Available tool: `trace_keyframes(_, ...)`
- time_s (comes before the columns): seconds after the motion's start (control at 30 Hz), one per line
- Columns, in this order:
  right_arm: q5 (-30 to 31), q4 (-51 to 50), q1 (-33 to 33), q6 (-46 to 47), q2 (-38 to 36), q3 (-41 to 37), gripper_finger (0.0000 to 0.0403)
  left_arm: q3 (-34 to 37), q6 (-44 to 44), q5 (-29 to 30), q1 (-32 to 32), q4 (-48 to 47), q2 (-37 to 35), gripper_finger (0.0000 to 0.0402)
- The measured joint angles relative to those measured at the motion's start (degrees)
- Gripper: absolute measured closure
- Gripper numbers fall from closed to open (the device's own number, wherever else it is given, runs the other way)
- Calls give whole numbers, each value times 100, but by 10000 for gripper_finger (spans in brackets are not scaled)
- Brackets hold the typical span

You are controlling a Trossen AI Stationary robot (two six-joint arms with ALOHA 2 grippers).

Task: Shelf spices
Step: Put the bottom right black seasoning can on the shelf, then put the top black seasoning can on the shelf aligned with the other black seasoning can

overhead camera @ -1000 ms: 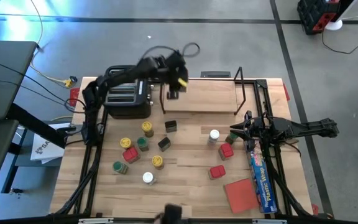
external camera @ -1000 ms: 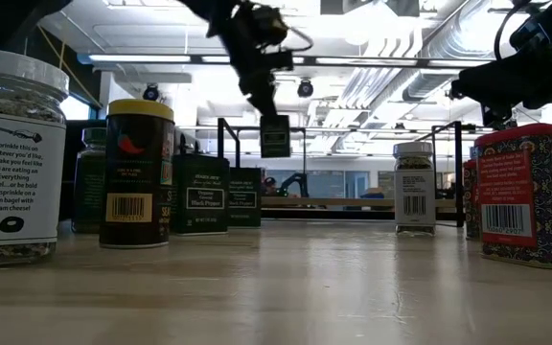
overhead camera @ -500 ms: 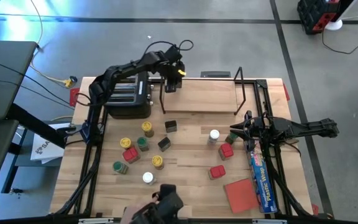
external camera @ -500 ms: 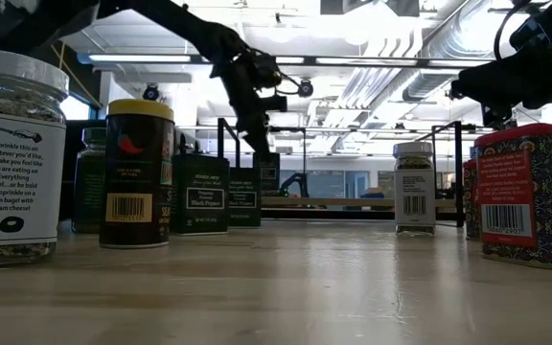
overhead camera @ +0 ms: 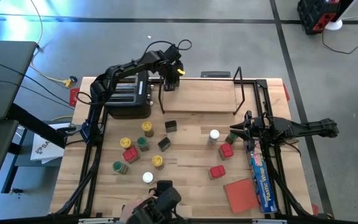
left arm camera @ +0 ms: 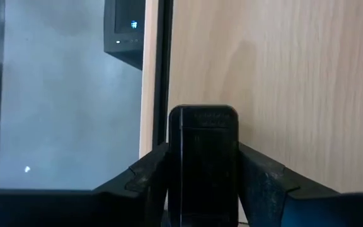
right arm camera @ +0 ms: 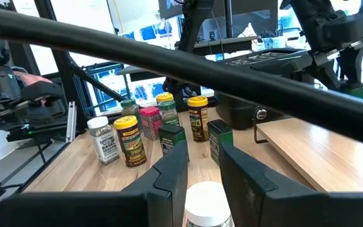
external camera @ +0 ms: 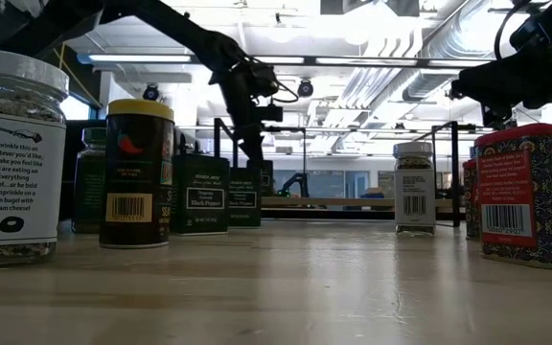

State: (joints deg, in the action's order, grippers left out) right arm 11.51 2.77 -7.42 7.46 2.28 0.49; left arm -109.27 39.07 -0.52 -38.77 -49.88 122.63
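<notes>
Barely begun: the left gripper [overhead camera: 168, 85] sets a dark square spice tin [left arm camera: 203, 165] between its fingers at the wire-and-wood shelf's [overhead camera: 204, 99] left end, grip unclear, while the right gripper [overhead camera: 235, 134] holds nothing, and a white-lidded jar [right arm camera: 205, 203] and other spices [overhead camera: 143, 144] wait on the table.

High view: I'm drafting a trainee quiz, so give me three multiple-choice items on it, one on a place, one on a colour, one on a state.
1. The left claw is: A at the right end of the shelf; B at its left end; C midway along it.
2. Lid of the jar nearest the right claw: A white; B green; C yellow.
3. The blue wrap box: A stands on end; B leans on the shelf; C lies flat.

Key: B, it sits by the left rods; B, the lid shows green; C, its long printed face points up.
</notes>
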Motion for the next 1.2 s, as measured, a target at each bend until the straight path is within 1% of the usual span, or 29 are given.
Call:
trace_keyframes(0.3, 2, 2, 2, 0, 0, 0, 318, 0, 111, -41, -21, -4, 0, 190)
trace_keyframes(0.5, 2, 2, 0, -2, 0, 0, 318, -2, 177, -26, -23, 7, -76, 170)
trace_keyframes(0.67, 2, 2, 2, -2, 0, 0, 318, -374, 9, -28, 28, -296, -214, 159)
trace_keyframes(0.77, 2, 1, 0, -1, 0, 0, 318, -679, -456, -5, 167, -488, -328, 157)
trace_keyframes(0.87, 7, 1, 1, -1, -1, 0, 318, -745, -1034, -260, 494, -864, -590, 158)
trace_keyframes(0.93, 6, 0, 0, -2, -2, 0, 318, -748, -1376, -505, 837, -1165, -743, 162)
trace_keyframes(1.0, 7, 2, 0, 0, -1, 0, 318, -715, -1703, -510, 1304, -1398, -845, 168)
trace_keyframes(1.1, 20, 2, 1, 0, -2, 0, 318, -341, -2074, -214, 2128, -1432, -1059, 176)
trace_keyframes(1.2, 18, 2, 0, 0, 0, 0, 318, 253, -2592, 392, 2925, -1336, -1240, 183)
